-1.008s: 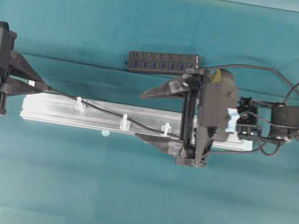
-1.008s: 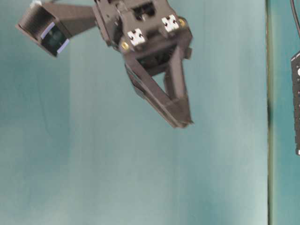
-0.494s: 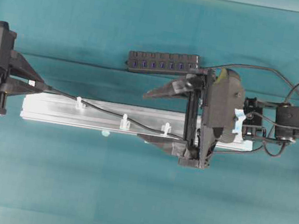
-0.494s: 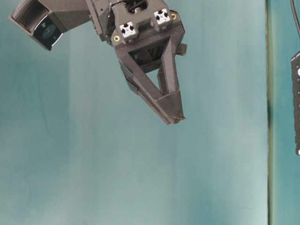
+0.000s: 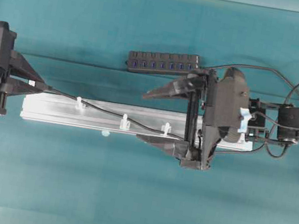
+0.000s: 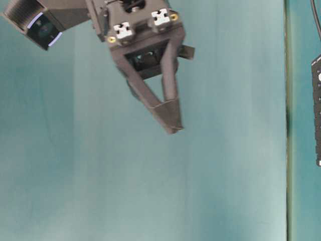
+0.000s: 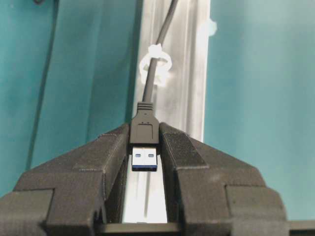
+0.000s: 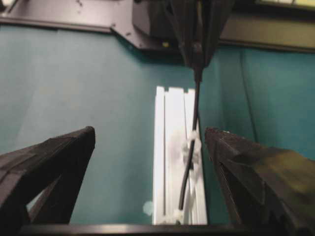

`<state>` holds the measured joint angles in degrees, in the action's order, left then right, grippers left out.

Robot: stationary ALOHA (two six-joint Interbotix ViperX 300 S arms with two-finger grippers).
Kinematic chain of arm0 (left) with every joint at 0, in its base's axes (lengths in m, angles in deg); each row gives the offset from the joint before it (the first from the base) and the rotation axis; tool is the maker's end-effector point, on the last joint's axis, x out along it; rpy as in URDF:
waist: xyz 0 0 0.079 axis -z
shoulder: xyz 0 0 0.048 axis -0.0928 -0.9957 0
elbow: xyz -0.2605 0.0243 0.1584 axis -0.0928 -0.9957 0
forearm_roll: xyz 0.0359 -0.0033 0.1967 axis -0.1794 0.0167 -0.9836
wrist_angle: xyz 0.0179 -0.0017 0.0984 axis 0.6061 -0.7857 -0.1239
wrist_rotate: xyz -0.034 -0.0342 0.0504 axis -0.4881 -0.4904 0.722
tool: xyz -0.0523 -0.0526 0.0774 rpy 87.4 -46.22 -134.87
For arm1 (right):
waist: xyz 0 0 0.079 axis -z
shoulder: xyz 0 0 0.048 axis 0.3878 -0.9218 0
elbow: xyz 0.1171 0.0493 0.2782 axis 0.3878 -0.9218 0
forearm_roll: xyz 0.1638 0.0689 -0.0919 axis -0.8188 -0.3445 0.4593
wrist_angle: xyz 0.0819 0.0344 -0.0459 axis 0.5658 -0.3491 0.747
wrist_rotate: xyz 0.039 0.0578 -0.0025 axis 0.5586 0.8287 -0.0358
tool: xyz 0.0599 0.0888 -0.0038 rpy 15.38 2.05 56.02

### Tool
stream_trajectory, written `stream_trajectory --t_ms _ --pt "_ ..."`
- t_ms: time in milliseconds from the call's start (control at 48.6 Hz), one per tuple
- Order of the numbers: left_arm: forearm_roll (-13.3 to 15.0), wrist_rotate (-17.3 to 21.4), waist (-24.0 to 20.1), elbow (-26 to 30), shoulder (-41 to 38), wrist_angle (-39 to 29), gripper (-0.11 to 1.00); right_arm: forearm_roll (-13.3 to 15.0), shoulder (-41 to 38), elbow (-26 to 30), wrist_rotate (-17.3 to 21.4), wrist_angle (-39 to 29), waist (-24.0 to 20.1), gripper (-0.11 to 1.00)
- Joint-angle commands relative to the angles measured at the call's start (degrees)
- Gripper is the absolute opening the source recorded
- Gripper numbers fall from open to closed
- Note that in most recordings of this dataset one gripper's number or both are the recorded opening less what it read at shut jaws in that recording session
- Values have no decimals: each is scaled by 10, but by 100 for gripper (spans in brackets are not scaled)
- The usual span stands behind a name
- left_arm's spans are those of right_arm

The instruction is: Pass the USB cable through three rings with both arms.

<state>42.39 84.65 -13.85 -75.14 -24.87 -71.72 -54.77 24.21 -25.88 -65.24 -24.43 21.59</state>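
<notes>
Aluminium rail (image 5: 96, 115): silver extrusion lying lengthwise on the teal table (image 5: 122, 200), carrying the three rings
Three rings (image 5: 124, 121): small translucent white clips spaced along the rail; the cord appears threaded through all of them
USB cable (image 5: 103, 109): black cord running along the rail from the left gripper, through the clips, to beneath the right gripper
USB plug (image 7: 144, 132): black housing clamped between the left fingers, metal tip with blue insert pointing back toward the wrist camera
Left gripper (image 7: 144, 147): at the rail's left end, jaws closed onto the plug
Right gripper (image 5: 163, 116): jaws spread wide, one finger on each side of the rail's right portion, holding nothing
Hub strip (image 5: 163, 63): black multi-port bar beyond the rail, not involved
Risk, cord tension: a further leftward pull could strain the clips or shift the rail if the cord goes taut
Risk, right fingers: closing or dropping here could catch the rail edge or the nearest clip, since the jaws straddle both
</notes>
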Motion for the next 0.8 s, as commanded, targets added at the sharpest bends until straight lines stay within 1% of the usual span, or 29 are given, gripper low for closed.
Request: stream_trajectory --t_ms 0,411,782 --pt "0 -1 -1 17 -1 3 22 -1 13 10 4 13 -4 85" --pt "0 -1 -1 17 -1 3 22 -1 34 2 4 19 -5 85" --pt "0 0 -1 17 -1 3 22 -2 36 1 4 17 -5 85"
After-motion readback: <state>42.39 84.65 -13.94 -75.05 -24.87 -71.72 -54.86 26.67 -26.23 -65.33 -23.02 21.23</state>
